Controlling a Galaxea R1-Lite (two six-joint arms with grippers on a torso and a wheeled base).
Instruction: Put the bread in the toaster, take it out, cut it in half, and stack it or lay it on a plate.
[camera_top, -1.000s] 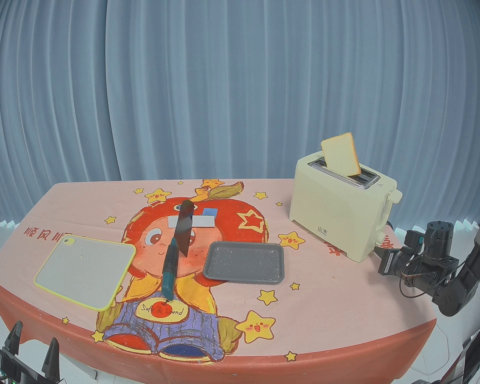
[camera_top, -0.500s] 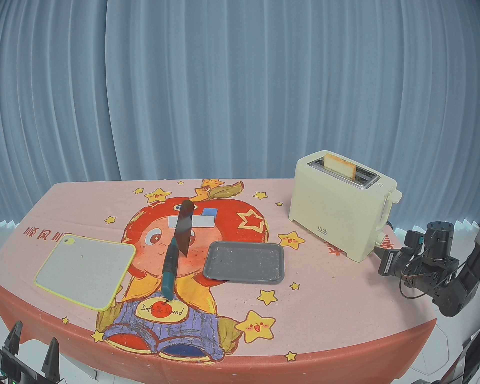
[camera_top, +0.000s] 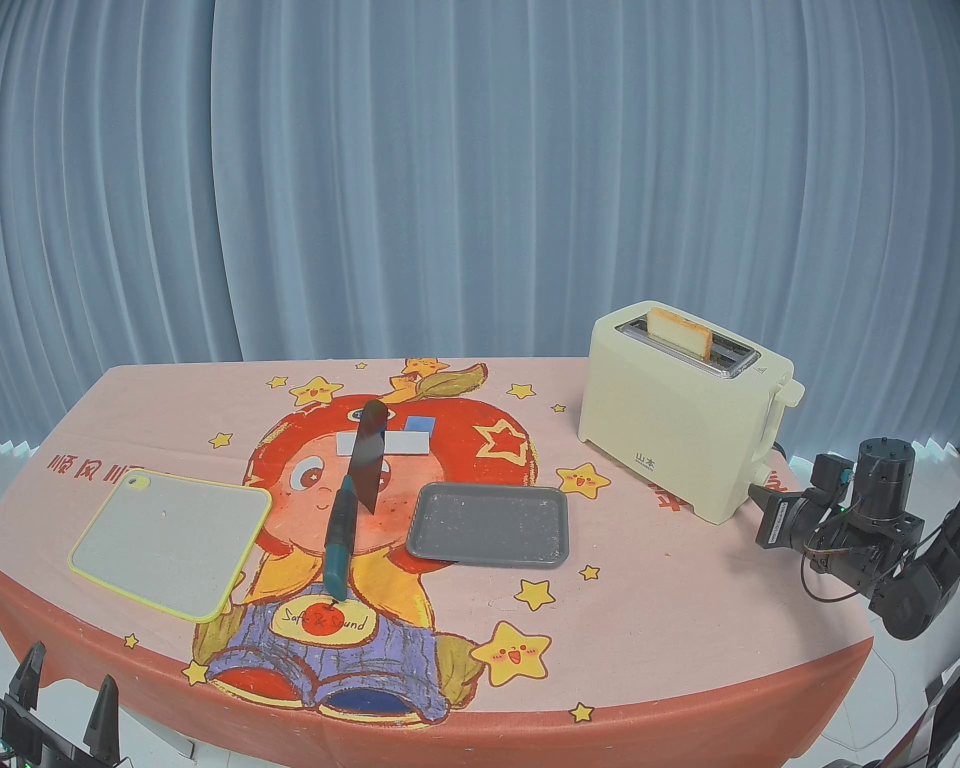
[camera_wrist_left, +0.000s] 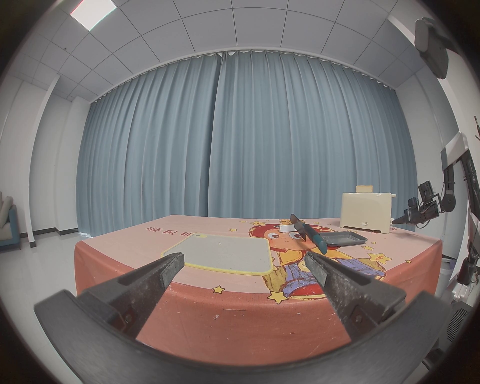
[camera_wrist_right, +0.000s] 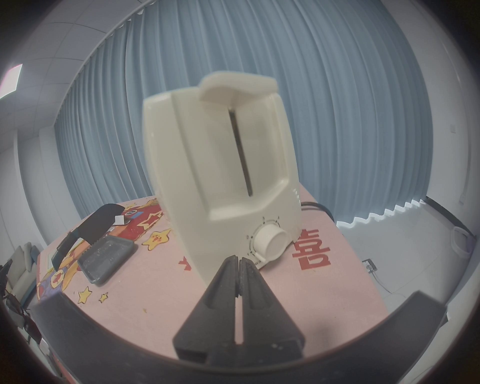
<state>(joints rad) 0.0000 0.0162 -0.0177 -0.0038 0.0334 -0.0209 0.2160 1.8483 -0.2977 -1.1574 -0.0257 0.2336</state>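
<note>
A cream toaster (camera_top: 690, 410) stands at the table's right. A bread slice (camera_top: 680, 333) sits low in its back slot, only the top edge showing. My right gripper (camera_top: 757, 492) hangs shut just off the toaster's right end, near the dial (camera_wrist_right: 270, 241); the lever (camera_wrist_right: 238, 87) is at the top of its slit. In the right wrist view this gripper (camera_wrist_right: 238, 262) holds nothing. A grey plate (camera_top: 490, 525) lies mid-table beside a teal-handled knife (camera_top: 350, 490). My left gripper (camera_wrist_left: 245, 260) is open, just off the table's front left edge, above table height.
A white cutting board (camera_top: 170, 540) with a yellow rim lies at the front left. The toaster's cable (camera_wrist_right: 315, 207) runs off behind it on the right. Open cloth stretches along the front, between the plate and the table edge.
The bread slice stood high out of the slot a second ago and has dropped low into it. My right gripper has shifted slightly by the toaster's end.
</note>
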